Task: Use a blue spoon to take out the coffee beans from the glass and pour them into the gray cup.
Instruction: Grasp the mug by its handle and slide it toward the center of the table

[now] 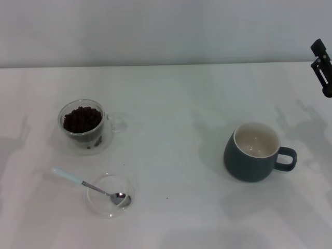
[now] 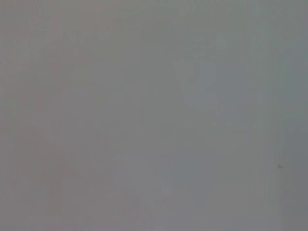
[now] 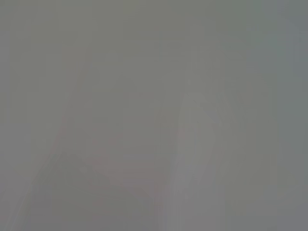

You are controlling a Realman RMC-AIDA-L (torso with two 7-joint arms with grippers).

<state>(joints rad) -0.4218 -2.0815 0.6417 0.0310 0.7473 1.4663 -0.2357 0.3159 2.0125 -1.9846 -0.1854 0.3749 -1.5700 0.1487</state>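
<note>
Here, your right gripper (image 1: pixel 322 67) sits raised at the far right edge; its fingers are part open. You have one glass (image 1: pixel 83 123) of beans (image 1: pixel 81 118), one spoon (image 1: pixel 91 185), one cup (image 1: pixel 256 152).

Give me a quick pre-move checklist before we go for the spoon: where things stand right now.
1. Blue spoon free to pick: ok. Its bowl rests in the clear dish, its handle sticks out over the rim, and nothing touches it.
2. Coffee beans ready in the glass: ok, heaped inside, glass upright.
3. Gray cup ready to receive: ok, upright, inside looks empty.
4. Right gripper clear of the objects: ok, at the far right edge of the head view, well away from the cup.
5. Left gripper position: cannot tell, not in the head view.
6. Wrist views usable for guidance: not ok, both show only a blank surface.
</note>
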